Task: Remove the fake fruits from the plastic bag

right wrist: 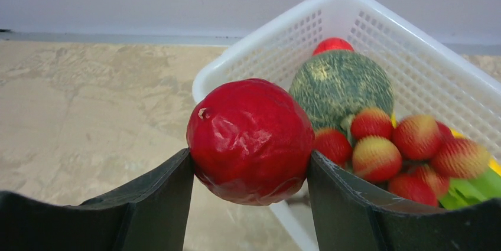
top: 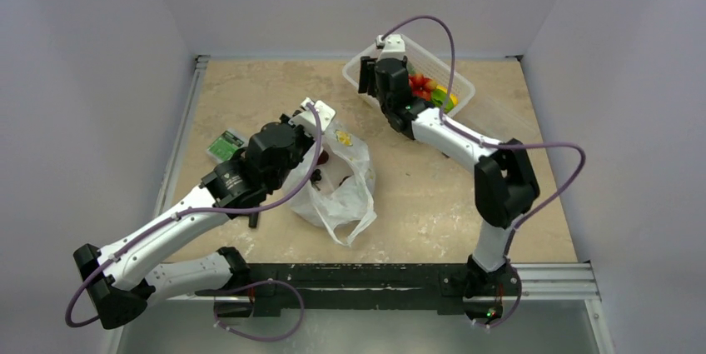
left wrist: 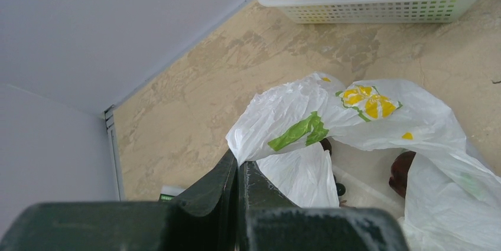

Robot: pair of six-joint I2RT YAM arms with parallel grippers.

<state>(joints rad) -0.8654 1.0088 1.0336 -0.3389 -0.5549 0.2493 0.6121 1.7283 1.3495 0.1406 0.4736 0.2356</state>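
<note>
Centring the red fruit (right wrist: 251, 139), clasped in the right gripper (right wrist: 249, 159), over the basket (right wrist: 378, 32) seems wise; the left gripper (left wrist: 237, 165) pinches the plastic bag (left wrist: 378, 121).

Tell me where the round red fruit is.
Right wrist view: the round red fruit is clamped between the jaws of the right gripper, by a corner of the white basket.

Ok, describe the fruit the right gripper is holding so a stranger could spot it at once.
Find the white lattice basket at the back of the table, just right of centre. The right gripper hangs at its corner, shut on a round red fruit. It is one plain glossy red ball with wrinkled skin, unlike the red-and-yellow berries bunched in the basket behind it.
</note>
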